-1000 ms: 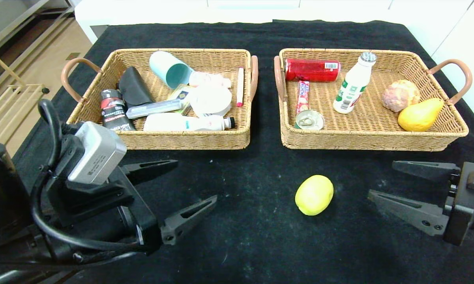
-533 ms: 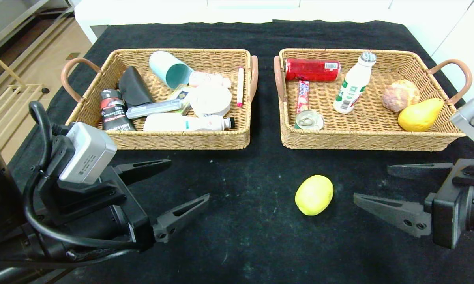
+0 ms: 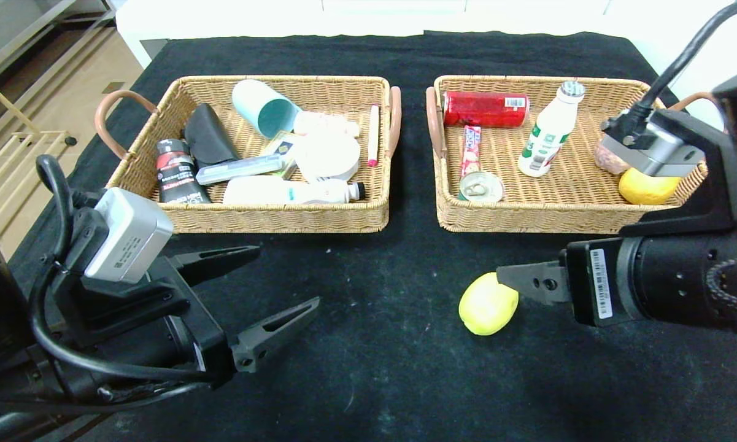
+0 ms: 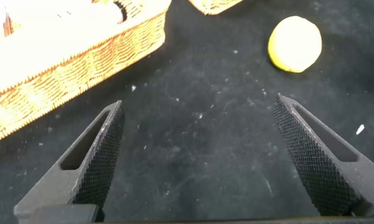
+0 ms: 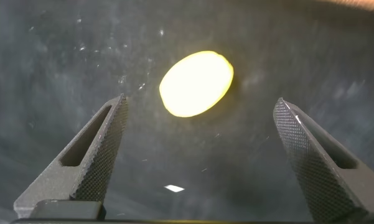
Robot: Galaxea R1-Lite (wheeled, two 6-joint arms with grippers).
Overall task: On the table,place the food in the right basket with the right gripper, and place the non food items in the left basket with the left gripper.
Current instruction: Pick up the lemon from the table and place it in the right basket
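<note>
One item outstanding: lemon (image 3: pixel 488 304) on the table (image 3: pixel 393 380) before the right basket (image 3: pixel 574 202); right gripper (image 5: pixel 199 155), fingers spread, has swung over it for pickup; left gripper (image 3: pixel 254 294) idle, spread.

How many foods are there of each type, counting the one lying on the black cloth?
Fruit: 2, a yellow lemon on the black cloth and a yellow pear in the right tan wicker basket
Drinks: 2, a red can and a white milk bottle
Tins: 1, a small pull-tab tin
Snack packets: 1, a red stick packet
Partly hidden pinkish-brown lump: 1
Total: 7
</note>
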